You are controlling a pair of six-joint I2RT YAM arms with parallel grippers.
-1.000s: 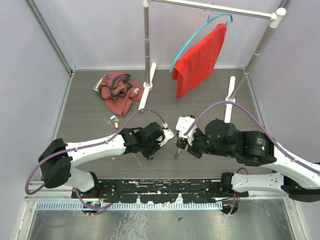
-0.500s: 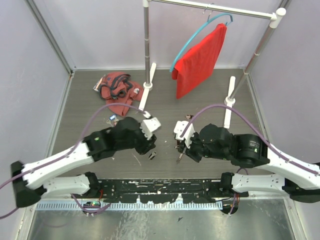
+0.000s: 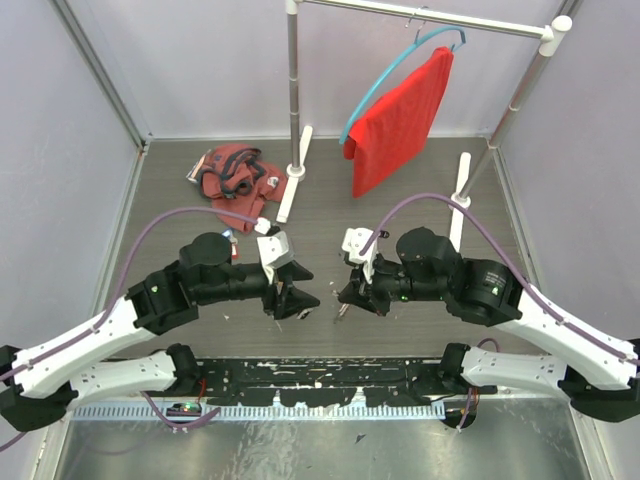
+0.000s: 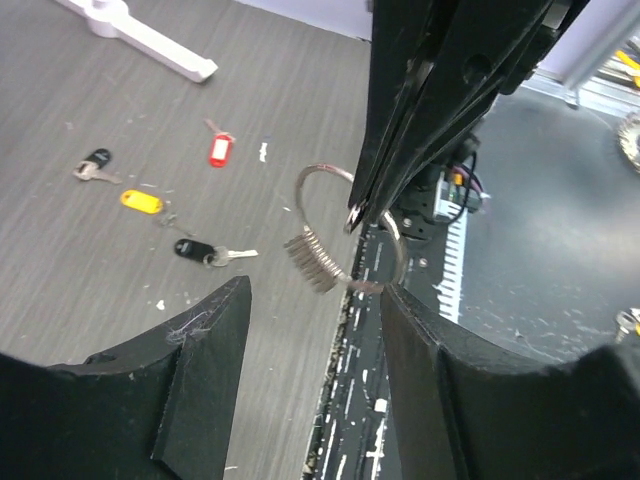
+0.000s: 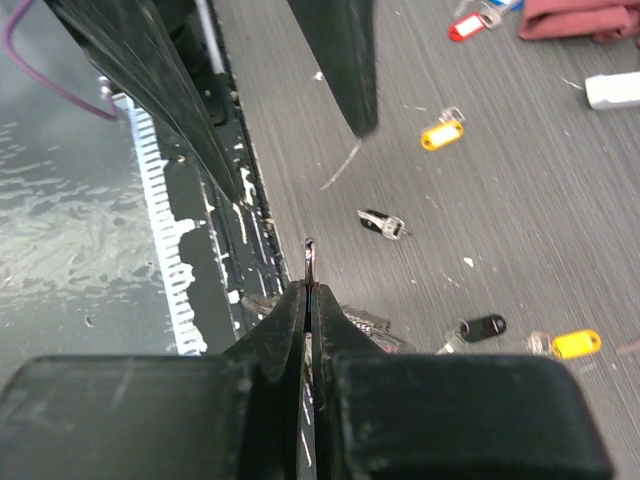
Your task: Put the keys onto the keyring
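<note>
My right gripper [image 5: 310, 290] is shut on the keyring [image 5: 310, 256], a thin silver wire ring seen edge-on between its fingers. In the left wrist view the keyring [image 4: 312, 260] hangs from the right gripper [image 4: 355, 215] above the table's near edge. My left gripper [image 4: 315, 330] is open and empty, a short way left of the ring; in the top view the left gripper [image 3: 292, 295] faces the right gripper [image 3: 350, 295]. Keys lie loose on the table: a black-tagged key [image 4: 196, 249], a yellow-tagged key [image 4: 140, 200], a red-tagged key [image 4: 220, 150] and another black-tagged key [image 4: 96, 160].
A red cloth heap [image 3: 235, 180] lies at the back left. A clothes rack with a red garment [image 3: 400, 120] stands at the back, its white feet [image 3: 290, 190] on the table. A black rail [image 3: 320, 375] runs along the near edge.
My left gripper has risen well up from the table, and its arm has swung round. My right gripper has shifted slightly left, still holding the keyring.
</note>
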